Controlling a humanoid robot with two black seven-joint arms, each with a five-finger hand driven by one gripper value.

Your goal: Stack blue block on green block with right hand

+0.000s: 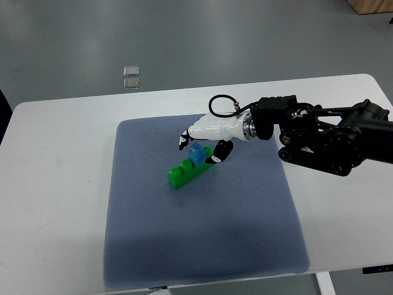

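A long green block (183, 174) lies slanted on the grey-blue mat (202, 233), a little left of the mat's centre. A small blue block (198, 155) sits on it, just short of its upper right end. My right hand (201, 147), white with dark fingertips, reaches in from the right and hovers over the blue block. Its fingers curl around the block on both sides, touching or nearly touching it. The black right forearm (325, 138) stretches across the table's right side. My left arm does not show.
The mat lies on a white table (55, 184). Two small clear squares (131, 76) lie on the grey floor beyond the table's far edge. A wooden object (371, 6) shows at the top right corner.
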